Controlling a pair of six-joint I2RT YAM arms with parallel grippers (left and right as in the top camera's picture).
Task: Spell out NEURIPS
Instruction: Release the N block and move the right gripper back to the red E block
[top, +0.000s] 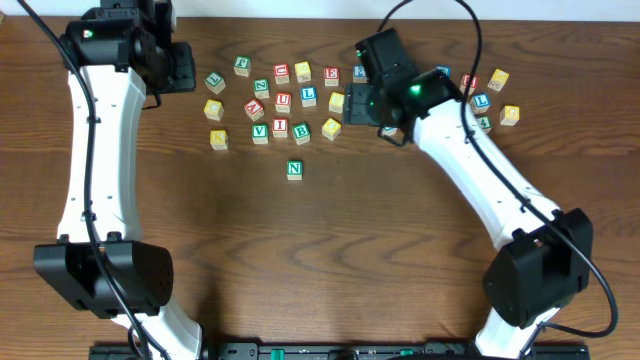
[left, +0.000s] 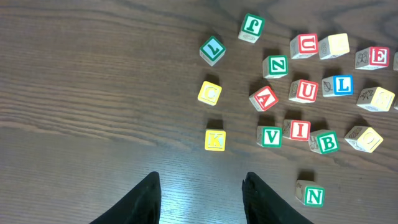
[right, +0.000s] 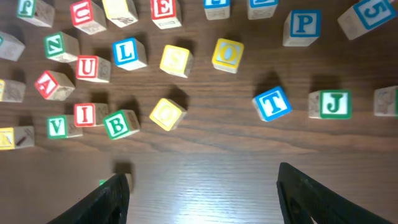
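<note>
N cube (top: 294, 169) on table (top: 330, 260) (dark wood)

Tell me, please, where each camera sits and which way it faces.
Overhead: fixed above the brown wooden table, looking straight down; the white left arm and white right arm show.
Left wrist: on the left arm, looking down at the green N wooden cube; the dark left fingers show, apart.
Right wrist: on the right arm, looking down at the blue T wooden cube; the right fingers show, apart.
Shared: both wrist views show the green B wooden cube.
</note>
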